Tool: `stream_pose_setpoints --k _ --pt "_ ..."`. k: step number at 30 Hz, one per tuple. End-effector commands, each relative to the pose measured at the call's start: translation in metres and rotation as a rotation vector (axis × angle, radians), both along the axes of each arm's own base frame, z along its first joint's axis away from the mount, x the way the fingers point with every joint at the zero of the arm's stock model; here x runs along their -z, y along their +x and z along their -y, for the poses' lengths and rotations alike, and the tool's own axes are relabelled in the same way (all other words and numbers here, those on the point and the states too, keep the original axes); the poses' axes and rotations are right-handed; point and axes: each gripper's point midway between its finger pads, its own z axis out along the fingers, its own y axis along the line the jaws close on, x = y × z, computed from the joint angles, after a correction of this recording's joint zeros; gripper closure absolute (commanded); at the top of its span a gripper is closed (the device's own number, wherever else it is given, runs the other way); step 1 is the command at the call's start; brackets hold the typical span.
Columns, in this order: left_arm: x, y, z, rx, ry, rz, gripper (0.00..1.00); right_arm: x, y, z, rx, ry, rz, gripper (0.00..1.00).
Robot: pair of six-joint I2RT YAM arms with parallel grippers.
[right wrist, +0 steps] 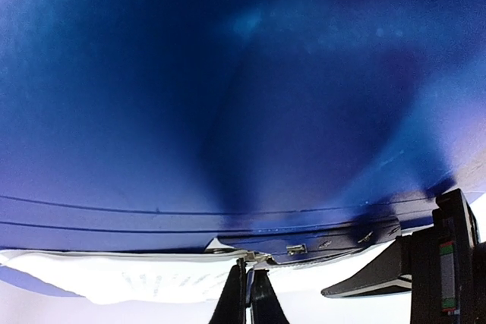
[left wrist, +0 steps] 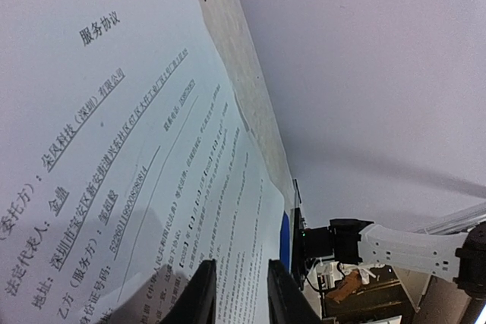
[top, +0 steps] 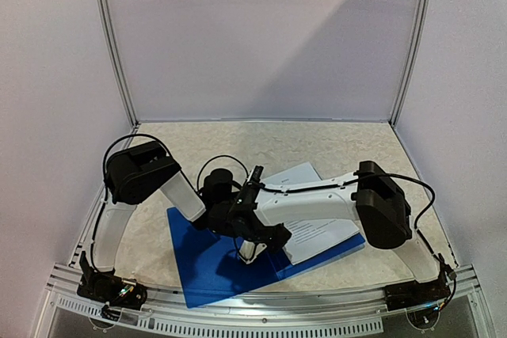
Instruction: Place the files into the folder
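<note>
- Across the near centre of the beige speckled tabletop (top: 238,136) lies the flat bright blue plastic folder (top: 206,275). I judge it stiff but slick, best taken at a cover edge.
- On its right half rest the thin white printed paper sheets (top: 305,173), partly hidden under both arms. They look light, floppy and easily creased, so I would pinch them at a free edge.
- Left gripper (left wrist: 241,269) hovers low over the printed page, fingers a narrow gap apart with nothing between them.
- Right gripper (right wrist: 247,272) sits at the folder's spine beside the metal clip (right wrist: 304,248), fingers pressed together. I cannot tell whether a thin edge is caught.
</note>
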Motion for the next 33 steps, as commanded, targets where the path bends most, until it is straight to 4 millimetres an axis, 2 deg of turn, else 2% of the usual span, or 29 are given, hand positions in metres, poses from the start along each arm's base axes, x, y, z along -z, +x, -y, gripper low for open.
stream_pose_setpoints --k 1,4,6,8,9,11,13,22,27,33 --pt "0.102 -0.039 -0.022 0.029 0.248 -0.214 0.75 0.068 -0.037 0.006 -0.01 -0.073 -0.201 1.0" --pt "0.102 -0.04 -0.023 0.028 0.246 -0.215 0.75 0.054 -0.04 -0.022 -0.009 0.06 -0.224 1.0" --pt "0.104 -0.041 -0.024 0.027 0.246 -0.219 0.75 0.035 -0.044 -0.043 -0.022 0.165 -0.253 1.0" --pt "0.105 -0.042 -0.025 0.027 0.243 -0.224 0.75 0.023 -0.052 -0.053 -0.03 0.235 -0.296 0.98" --pt "0.105 -0.043 -0.025 0.028 0.241 -0.227 0.75 0.016 -0.057 -0.055 -0.038 0.265 -0.32 0.96" --pt "0.106 -0.043 -0.025 0.028 0.238 -0.229 0.75 0.016 -0.066 -0.053 -0.045 0.296 -0.368 0.95" --pt "0.106 -0.043 -0.025 0.029 0.238 -0.229 0.76 0.011 -0.067 -0.055 -0.047 0.348 -0.379 0.95" --pt "0.101 -0.041 -0.022 0.024 0.224 -0.227 0.76 -0.005 -0.039 -0.045 0.039 0.376 -0.287 0.91" --pt "0.09 -0.039 -0.019 0.031 0.216 -0.204 0.76 -0.038 -0.026 -0.049 0.051 0.475 -0.205 0.81" --pt "0.069 -0.032 -0.012 0.043 0.223 -0.15 0.75 -0.077 -0.002 -0.052 0.089 0.59 -0.12 0.73"
